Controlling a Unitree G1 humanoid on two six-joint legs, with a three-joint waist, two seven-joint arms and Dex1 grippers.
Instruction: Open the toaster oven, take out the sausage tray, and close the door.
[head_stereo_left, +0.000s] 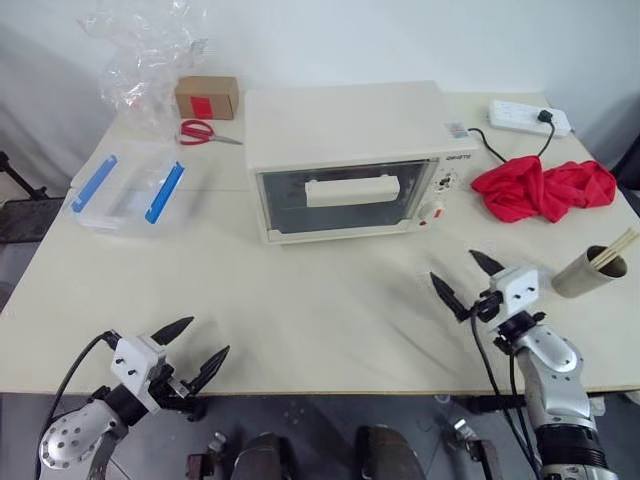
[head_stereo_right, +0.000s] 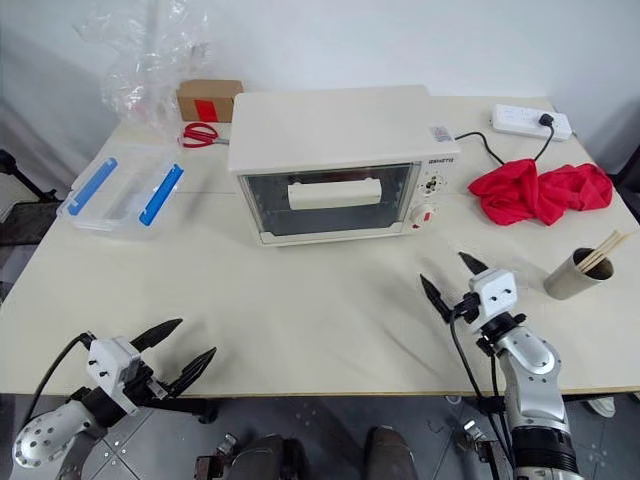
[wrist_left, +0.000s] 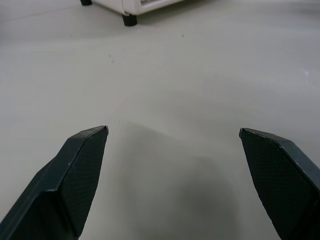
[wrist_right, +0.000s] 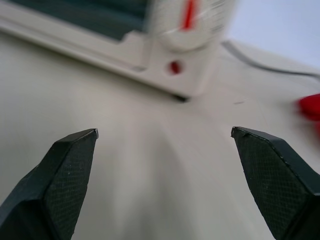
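The toaster oven (head_stereo_left: 350, 160) sits mid-desk, door (head_stereo_left: 345, 198) shut. My left claw (head_stereo_left: 190, 355) and right claw (head_stereo_left: 465, 280) hover spread, empty. The bar handle (head_stereo_left: 352, 189) looks rigid, smooth; I'd grip its centre.

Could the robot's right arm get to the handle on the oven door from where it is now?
Probably yes. The right gripper hangs open over bare table, with nothing between it and the door handle; it would need to move forward and left.
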